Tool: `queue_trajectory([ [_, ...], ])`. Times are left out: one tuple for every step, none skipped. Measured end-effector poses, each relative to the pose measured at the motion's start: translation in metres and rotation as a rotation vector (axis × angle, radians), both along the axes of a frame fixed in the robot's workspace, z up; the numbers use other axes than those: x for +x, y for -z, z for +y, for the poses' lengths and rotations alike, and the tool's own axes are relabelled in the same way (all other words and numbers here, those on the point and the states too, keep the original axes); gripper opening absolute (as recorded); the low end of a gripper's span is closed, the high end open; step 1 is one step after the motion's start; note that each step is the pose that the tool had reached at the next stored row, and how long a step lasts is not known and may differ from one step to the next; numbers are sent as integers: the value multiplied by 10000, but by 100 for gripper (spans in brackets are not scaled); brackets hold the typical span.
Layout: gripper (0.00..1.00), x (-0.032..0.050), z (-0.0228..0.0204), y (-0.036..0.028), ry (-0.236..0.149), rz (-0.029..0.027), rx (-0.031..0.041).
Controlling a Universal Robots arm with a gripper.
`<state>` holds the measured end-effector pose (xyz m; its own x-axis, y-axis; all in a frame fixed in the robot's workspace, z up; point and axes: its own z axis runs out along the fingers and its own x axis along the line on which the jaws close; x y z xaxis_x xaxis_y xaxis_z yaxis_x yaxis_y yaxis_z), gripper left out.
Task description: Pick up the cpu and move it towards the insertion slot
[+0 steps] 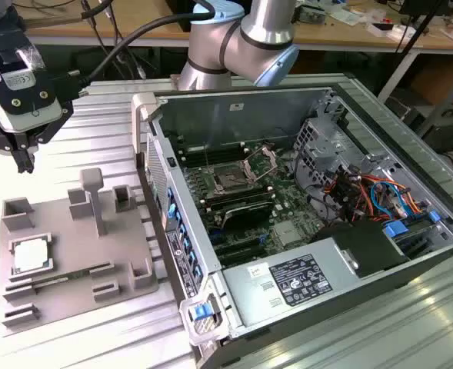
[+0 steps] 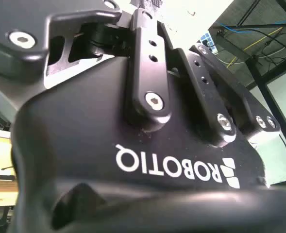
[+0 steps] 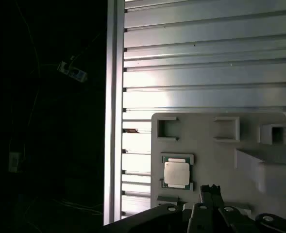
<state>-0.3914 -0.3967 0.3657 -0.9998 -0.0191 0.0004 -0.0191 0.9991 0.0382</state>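
the hand point(image 1: 22, 160) hangs over the ribbed worktop point(image 1: 95, 123) at the exterior view's left, its tips drawn narrow together and holding nothing. the cpu point(image 1: 31, 254) lies flat in a pocket of the grey tray point(image 1: 126, 238) (silver top up), apart from the hand. the insertion slot point(image 1: 231, 179) sits inside the open computer case point(image 1: 288, 104), well apart from both.

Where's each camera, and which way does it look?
Exterior view: off the arm, high, looking down on the grey tray, open computer and insertion slot; arm and pincer show.
First wrist view: on the arm, looking down at the cpu in the tray; the pincer shows.
Second wrist view: on the arm, facing the pincer's black body.
Shared: exterior and first wrist views both show the cpu.
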Motion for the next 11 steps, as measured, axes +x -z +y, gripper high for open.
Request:
queue_trajectory([
  [11,0,0,0,0,0,0],
  [11,-2,0,0,-1,1,0],
  [11,-3,-1,0,0,1,0],
  [11,-6,-1,0,0,0,0],
  [11,-6,-1,0,0,0,0],
  [11,-9,-1,4,0,0,0],
  [11,-9,-1,15,0,1,0],
  [11,-9,-1,16,0,0,0],
  [11,-9,-1,18,0,1,0],
  [11,-9,-1,20,0,1,0],
  [11,-9,-1,22,0,1,-1],
])
